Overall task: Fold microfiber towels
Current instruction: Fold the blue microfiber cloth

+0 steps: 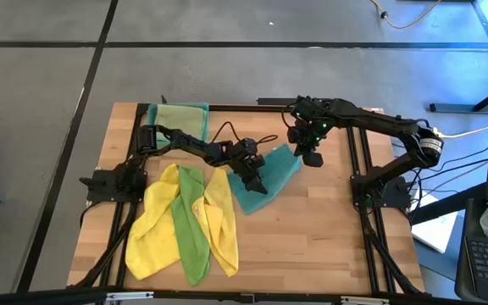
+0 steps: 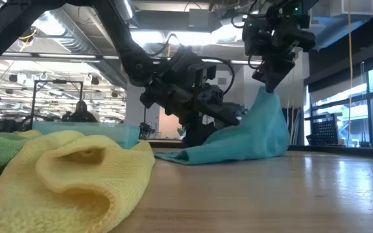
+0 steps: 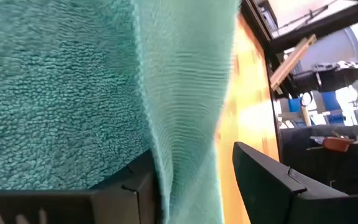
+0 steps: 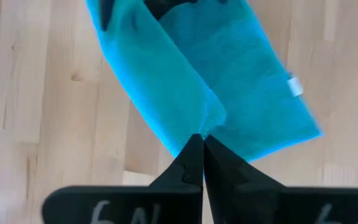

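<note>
Sitting in the translucent teal tray (image 1: 200, 111) at the table's (image 1: 312, 246) far-left corner: one pale olive-green towel (image 1: 174, 115). Near the left edge, two yellow towels (image 1: 155, 222) and one bright green towel (image 1: 191, 229) piled touching. Plenty of bare wood along the near-right side. Teal towel (image 1: 271, 174) mid-table, corner pinched up by the right gripper (image 4: 201, 144), fingers tight together. Left gripper (image 1: 257, 184) parted partway, a towel fold between its fingers.
</note>
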`<control>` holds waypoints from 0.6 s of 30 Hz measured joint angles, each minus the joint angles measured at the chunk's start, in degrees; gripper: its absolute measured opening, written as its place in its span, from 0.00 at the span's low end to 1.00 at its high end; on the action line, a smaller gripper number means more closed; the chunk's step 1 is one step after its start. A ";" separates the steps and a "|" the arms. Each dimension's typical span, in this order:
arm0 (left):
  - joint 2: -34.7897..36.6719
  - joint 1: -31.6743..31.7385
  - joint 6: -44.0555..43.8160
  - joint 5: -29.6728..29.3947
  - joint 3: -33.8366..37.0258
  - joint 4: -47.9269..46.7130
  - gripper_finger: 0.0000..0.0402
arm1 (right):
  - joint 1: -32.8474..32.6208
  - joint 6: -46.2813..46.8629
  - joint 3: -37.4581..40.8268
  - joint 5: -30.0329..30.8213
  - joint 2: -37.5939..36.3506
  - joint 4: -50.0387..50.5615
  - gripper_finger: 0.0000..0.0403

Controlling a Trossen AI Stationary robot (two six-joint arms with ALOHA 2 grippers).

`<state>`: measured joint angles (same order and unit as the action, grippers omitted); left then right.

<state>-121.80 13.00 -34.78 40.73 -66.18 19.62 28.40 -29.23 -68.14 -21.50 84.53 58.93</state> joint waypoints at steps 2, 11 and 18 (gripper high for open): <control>-0.09 0.58 -0.02 0.25 -0.28 -0.07 0.44 | -0.02 0.02 0.00 -0.55 0.00 0.57 0.01; -0.09 1.65 -0.62 2.19 -0.43 -1.14 0.44 | 0.04 0.00 0.02 -0.63 0.19 1.65 0.02; 0.06 0.84 -0.44 4.08 -0.56 -3.62 0.44 | 1.95 0.00 0.02 1.14 0.20 1.14 0.02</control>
<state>-121.73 13.84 -35.22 44.81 -66.74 15.99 30.36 -29.23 -68.12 -20.35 84.73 60.07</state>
